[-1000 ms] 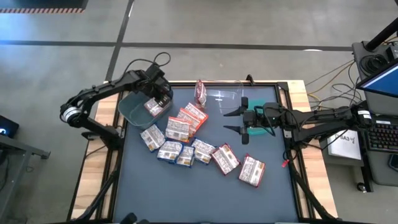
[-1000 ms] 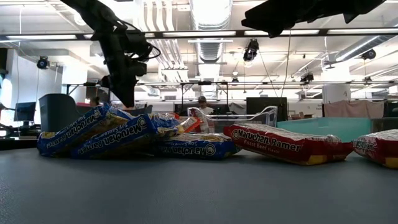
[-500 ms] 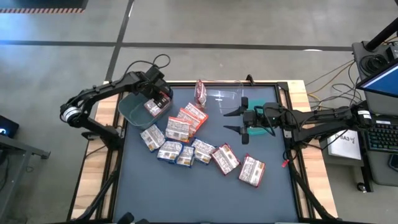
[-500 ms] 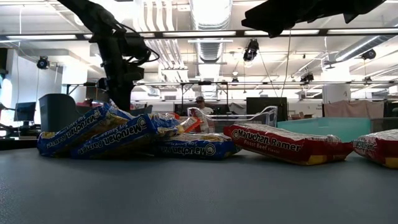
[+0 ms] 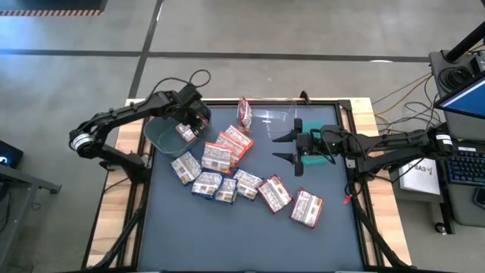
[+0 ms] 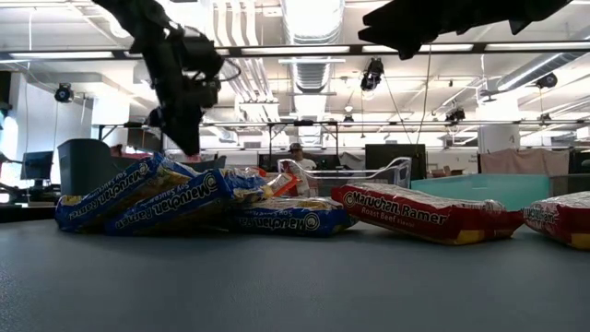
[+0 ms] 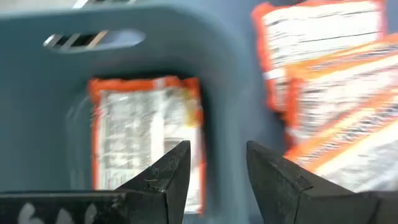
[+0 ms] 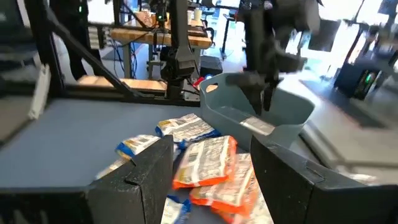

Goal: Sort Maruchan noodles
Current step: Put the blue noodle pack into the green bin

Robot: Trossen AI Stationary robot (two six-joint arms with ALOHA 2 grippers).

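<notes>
I see my left gripper over the grey bin, fingers parted and empty, an orange-edged packet lying flat inside below it. The remaining Maruchan noodles, orange-red, maroon-and-white and blue-and-white packets, lie scattered mid-table. My right gripper hangs half open, holding nothing

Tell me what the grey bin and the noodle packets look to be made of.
Grey bin: likely moulded plastic, matte, with a cut-out handle slot. Noodle packets: thin glossy plastic film, going by the printed, crinkled wrappers that catch the light.
</notes>
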